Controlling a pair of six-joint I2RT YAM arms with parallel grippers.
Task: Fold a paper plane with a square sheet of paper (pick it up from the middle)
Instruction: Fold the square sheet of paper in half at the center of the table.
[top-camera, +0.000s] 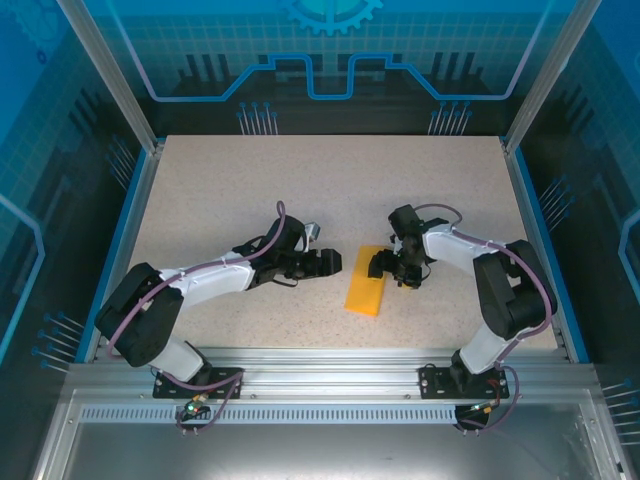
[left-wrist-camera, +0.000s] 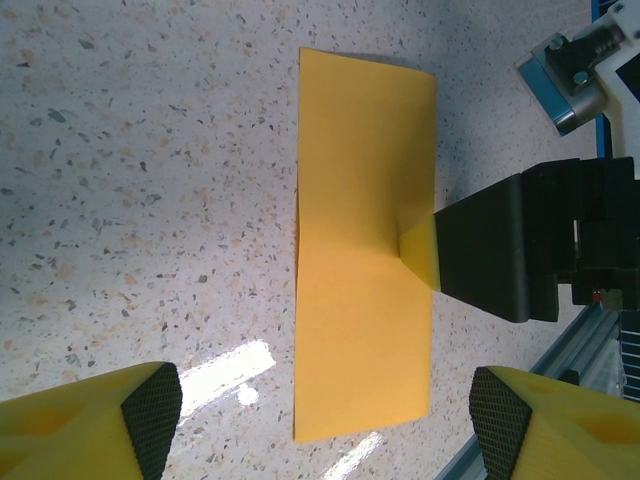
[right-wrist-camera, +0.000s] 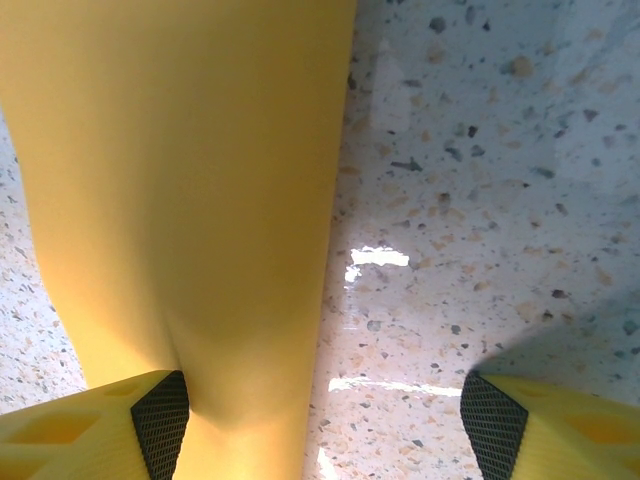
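The orange-yellow sheet of paper (top-camera: 364, 294) lies flat on the table as a long rectangle between the two arms. My left gripper (top-camera: 334, 262) hovers just left of it, open, its yellow fingertips (left-wrist-camera: 150, 408) spread wider than the paper (left-wrist-camera: 364, 200) with nothing between them. My right gripper (top-camera: 392, 268) is open too. One of its fingers (left-wrist-camera: 421, 252) presses down on the paper's right edge at mid-length. In the right wrist view that finger (right-wrist-camera: 160, 420) rests on the paper (right-wrist-camera: 190, 170), which dimples slightly around it, while the other finger (right-wrist-camera: 492, 420) is over bare table.
The speckled tabletop (top-camera: 250, 190) stretches open behind and to both sides of the paper. A metal rail (top-camera: 320, 365) runs along the near edge, and blue-framed walls (top-camera: 130, 210) border the table's sides.
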